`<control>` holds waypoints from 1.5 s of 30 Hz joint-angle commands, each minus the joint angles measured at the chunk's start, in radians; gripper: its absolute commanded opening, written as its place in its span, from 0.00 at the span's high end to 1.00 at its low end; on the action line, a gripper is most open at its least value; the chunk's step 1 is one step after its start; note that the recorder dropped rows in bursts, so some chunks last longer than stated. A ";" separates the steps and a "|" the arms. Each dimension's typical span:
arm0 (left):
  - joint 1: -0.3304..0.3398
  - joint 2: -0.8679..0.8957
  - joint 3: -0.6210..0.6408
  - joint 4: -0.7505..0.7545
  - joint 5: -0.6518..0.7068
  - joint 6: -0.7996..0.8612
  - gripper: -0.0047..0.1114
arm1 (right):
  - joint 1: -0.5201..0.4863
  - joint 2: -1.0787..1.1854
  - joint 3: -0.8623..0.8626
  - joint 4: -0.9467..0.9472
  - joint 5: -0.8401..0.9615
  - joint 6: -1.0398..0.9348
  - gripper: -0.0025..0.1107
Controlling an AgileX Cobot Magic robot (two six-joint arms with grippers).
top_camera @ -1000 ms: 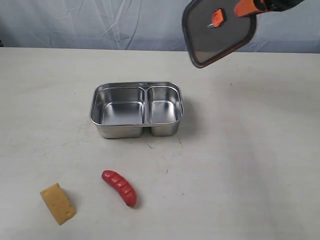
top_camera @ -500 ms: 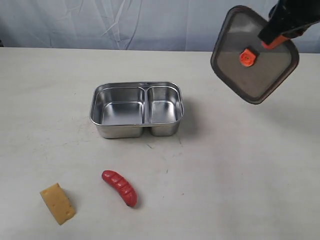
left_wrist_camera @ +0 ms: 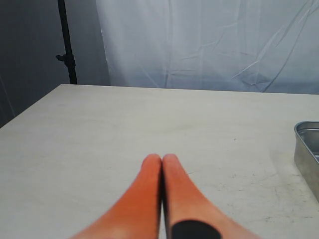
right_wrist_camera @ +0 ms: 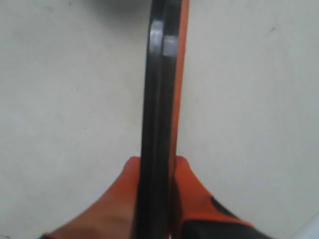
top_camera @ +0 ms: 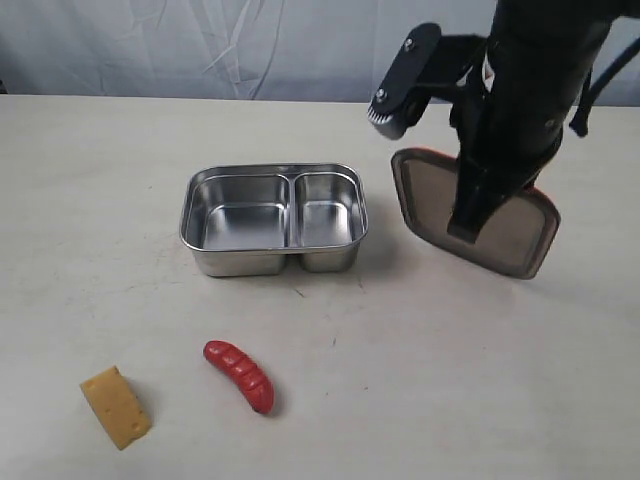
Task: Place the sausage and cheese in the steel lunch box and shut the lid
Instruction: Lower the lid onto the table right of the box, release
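Note:
The steel lunch box (top_camera: 272, 218) stands open and empty mid-table; its corner (left_wrist_camera: 306, 149) shows in the left wrist view. A red sausage (top_camera: 240, 375) lies in front of the box, with the yellow cheese (top_camera: 115, 406) further left near the front edge. My right gripper (right_wrist_camera: 157, 162) is shut on the dark lid (right_wrist_camera: 157, 74), seen edge-on between the orange fingers (right_wrist_camera: 192, 181). In the exterior view the lid (top_camera: 510, 225) hangs tilted, low to the right of the box, partly hidden by the black right arm (top_camera: 520, 110). My left gripper (left_wrist_camera: 161, 158) is shut on nothing above bare table.
A pale wrinkled curtain (top_camera: 250, 45) runs along the table's far edge. A dark stand pole (left_wrist_camera: 67, 42) rises beyond the table corner in the left wrist view. Bare tabletop (top_camera: 470, 380) lies in front of the lid.
My right arm has come down and forward with the lid, from high at the back right to low beside the box's right side. Sausage, cheese and box have not moved.

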State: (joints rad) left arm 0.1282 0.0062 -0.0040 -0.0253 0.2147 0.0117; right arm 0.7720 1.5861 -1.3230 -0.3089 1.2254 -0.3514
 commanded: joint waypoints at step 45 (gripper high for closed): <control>0.002 -0.006 0.004 -0.002 -0.010 -0.001 0.96 | 0.287 0.293 0.112 0.445 -0.053 0.052 0.97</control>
State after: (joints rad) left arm 0.1282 0.0062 -0.0040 -0.0253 0.2147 0.0117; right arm 1.0619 1.8689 -1.2198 0.0765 1.1714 -0.2878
